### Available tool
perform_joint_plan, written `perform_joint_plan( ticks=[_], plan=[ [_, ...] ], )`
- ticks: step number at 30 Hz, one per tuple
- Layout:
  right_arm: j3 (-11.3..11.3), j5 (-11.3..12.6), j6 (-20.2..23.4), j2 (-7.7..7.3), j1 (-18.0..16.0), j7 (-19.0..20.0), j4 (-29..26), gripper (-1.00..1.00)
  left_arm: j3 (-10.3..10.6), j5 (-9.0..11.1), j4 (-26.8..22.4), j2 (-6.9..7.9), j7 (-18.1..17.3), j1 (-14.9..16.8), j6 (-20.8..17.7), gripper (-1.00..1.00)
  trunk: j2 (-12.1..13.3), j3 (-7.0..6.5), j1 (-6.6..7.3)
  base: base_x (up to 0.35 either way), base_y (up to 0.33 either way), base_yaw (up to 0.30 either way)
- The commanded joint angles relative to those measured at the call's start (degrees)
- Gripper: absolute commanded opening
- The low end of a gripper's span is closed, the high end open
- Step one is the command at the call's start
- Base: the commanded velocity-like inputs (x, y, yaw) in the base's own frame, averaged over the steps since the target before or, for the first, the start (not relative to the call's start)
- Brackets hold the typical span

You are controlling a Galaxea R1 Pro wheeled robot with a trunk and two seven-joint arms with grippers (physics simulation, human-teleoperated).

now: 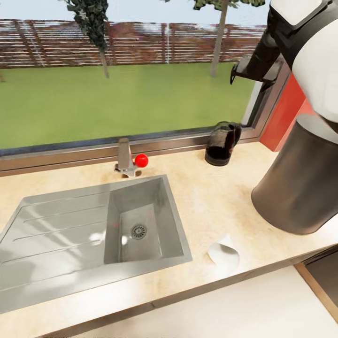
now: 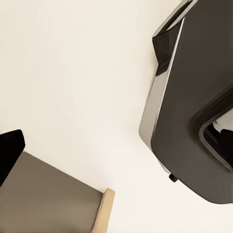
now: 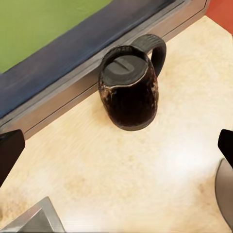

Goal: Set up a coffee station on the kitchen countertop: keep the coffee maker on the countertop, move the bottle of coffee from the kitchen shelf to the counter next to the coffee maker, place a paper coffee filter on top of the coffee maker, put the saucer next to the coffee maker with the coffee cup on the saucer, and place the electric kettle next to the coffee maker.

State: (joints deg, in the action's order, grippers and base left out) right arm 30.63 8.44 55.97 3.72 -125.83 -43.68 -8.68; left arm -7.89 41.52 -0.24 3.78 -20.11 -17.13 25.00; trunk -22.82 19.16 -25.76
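Observation:
The electric kettle (image 1: 223,143), glass with a dark lower part, black lid and handle, stands on the kitchen countertop (image 1: 206,197) against the window sill. My right gripper (image 1: 249,70) hangs above and in front of it. In the right wrist view the kettle (image 3: 128,92) lies ahead of my right gripper (image 3: 118,148), which is open with only bare worktop between its fingertips (image 3: 9,150). The coffee maker (image 1: 300,188) stands upright at the counter's right end, its grey edge (image 3: 224,194) near the kettle. A white paper coffee filter (image 1: 224,253) lies near the counter's front edge. My left gripper (image 2: 116,148) points at the floor, its jaws wide apart.
A steel sink (image 1: 61,234) with a drainboard fills the counter's left half. Behind it stands a tap (image 1: 124,157) with a small red knob (image 1: 141,160). A red wall (image 1: 286,112) closes the right end. The robot's dark base (image 2: 194,111) and a cabinet corner (image 2: 53,199) sit below the left gripper.

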Motion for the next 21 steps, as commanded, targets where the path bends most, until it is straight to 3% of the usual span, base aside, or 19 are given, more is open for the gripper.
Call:
perform_joint_plan(
  ticks=[1, 16, 21],
  plan=[
    [-0.13, 0.59, 0.21, -0.01, -0.03, -0.41, -0.09, 1.00, -0.46, 0.05, -0.02, 0.00, -0.46, -0.01, -0.04, 1.00, -0.10, 0.18, -0.03, 0.000, 0.034, 0.000],
    [-0.48, 0.10, 1.22, -0.28, -0.03, 0.09, -0.11, 1.00, -0.46, 0.05, -0.02, -0.09, -0.38, 0.00, -0.12, 1.00, -0.10, 1.31, -0.03, 0.000, 0.005, 0.000],
    [-0.50, 0.04, 1.81, -0.67, -0.05, 1.99, -0.19, 1.00, -0.46, 0.02, -0.02, -0.38, 0.12, 0.00, -0.13, 1.00, -0.10, 1.54, -0.03, 0.000, 0.000, 0.000]
  ],
)
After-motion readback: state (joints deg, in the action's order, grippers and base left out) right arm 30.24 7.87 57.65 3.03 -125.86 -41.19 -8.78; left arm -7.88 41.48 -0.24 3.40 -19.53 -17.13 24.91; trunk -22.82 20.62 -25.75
